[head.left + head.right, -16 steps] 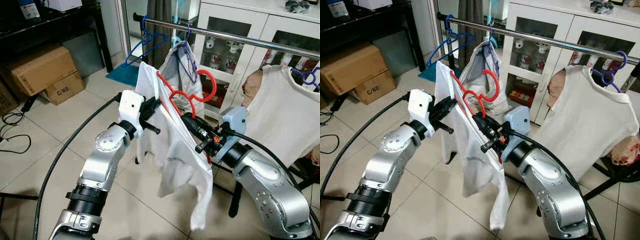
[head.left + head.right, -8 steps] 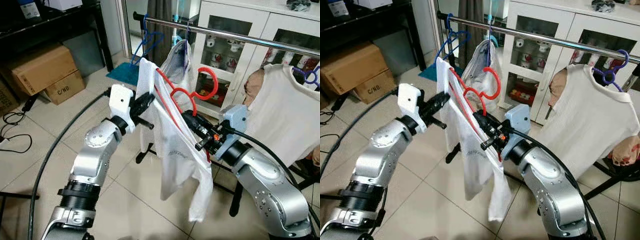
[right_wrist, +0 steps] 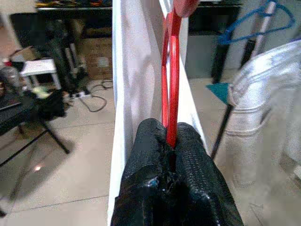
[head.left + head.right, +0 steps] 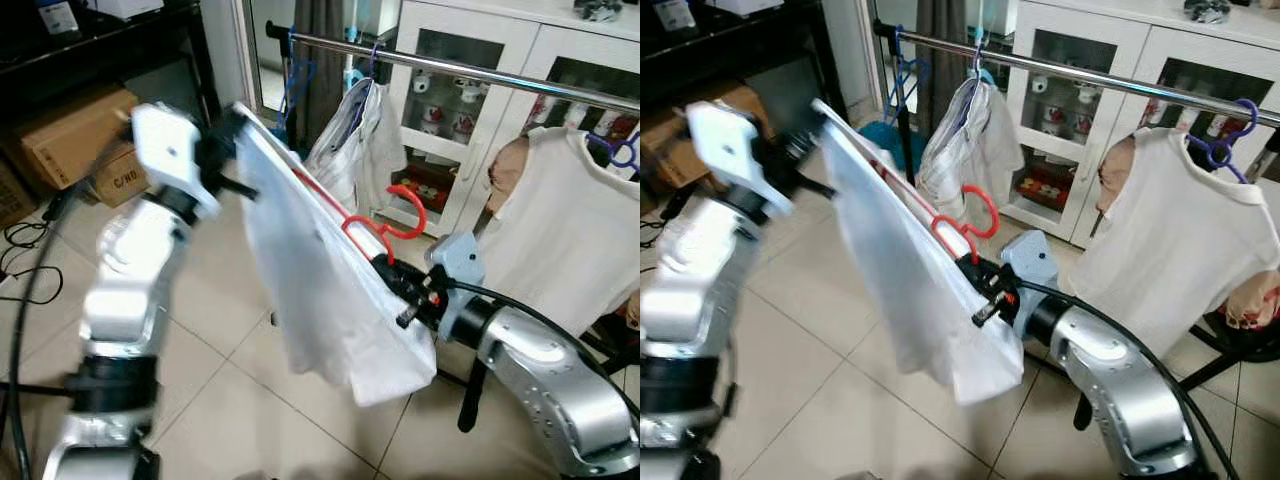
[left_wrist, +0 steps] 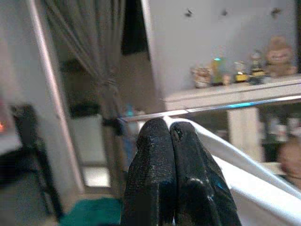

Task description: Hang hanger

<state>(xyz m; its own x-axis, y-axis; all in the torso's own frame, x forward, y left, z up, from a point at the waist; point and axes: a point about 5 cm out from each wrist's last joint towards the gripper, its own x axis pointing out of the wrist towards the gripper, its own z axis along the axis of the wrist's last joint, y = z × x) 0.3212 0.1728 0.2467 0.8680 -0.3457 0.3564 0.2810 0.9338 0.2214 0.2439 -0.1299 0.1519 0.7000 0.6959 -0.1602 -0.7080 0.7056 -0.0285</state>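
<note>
while the left gripper (image 4: 222, 150) pinches one corner of a white shirt (image 4: 320, 290) with its fingers pressed together on the cloth, the right gripper (image 4: 392, 277) clamps a red hanger (image 4: 385, 225) just below its hook, jaws shut tight around the thin rod, as the right wrist view shows. the hanger sits below and in front of the clothes rail (image 4: 470, 72), its open hook pointing up toward the rail but well short of it, with the shirt stretched taut between the two arms like a sloping sheet.

the risks lie in that tension: the left arm is blurred, apparently swinging fast, and a hard pull could drag the soft, slippery fabric off the hanger or twist the smooth plastic rod in the right gripper's narrow grip. the hook could also snag the grey garment (image 4: 352, 135) already hanging from the rail, or the blue hanger (image 4: 296, 80) near the rail's end, rather than catching the polished metal tube itself.

the shirt is thin, limp woven cotton; the hanger is glossy, rounded plastic with curled shoulders; the rail is a shiny, hard cylinder.
</note>
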